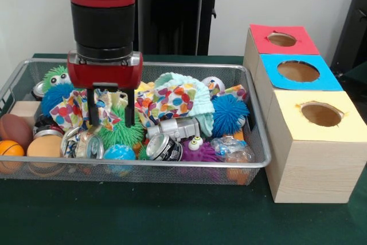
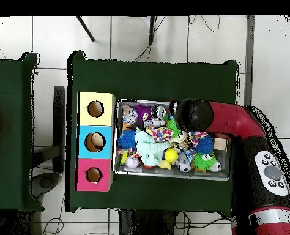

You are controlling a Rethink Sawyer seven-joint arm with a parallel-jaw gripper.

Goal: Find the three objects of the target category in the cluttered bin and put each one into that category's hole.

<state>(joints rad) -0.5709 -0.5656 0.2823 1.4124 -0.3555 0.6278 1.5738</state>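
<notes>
The gripper [image 1: 110, 123] hangs open and empty, fingers straddling a green spiky ball [image 1: 121, 133] in the bin [image 1: 252, 162], at nine o'clock from the boxes [image 1: 312, 142]; apparently lined up to grasp.

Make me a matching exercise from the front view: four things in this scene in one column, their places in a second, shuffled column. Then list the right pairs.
Things:
1. red-topped box
2. yellow-topped box
3. orange ball
4. pincer

Places:
A. nearest the camera in the row of boxes
B. at the bin's left end
C. farthest from the camera in the row of boxes
D. over the green spiky ball

Pairs: 1-C, 2-A, 3-B, 4-D
</notes>
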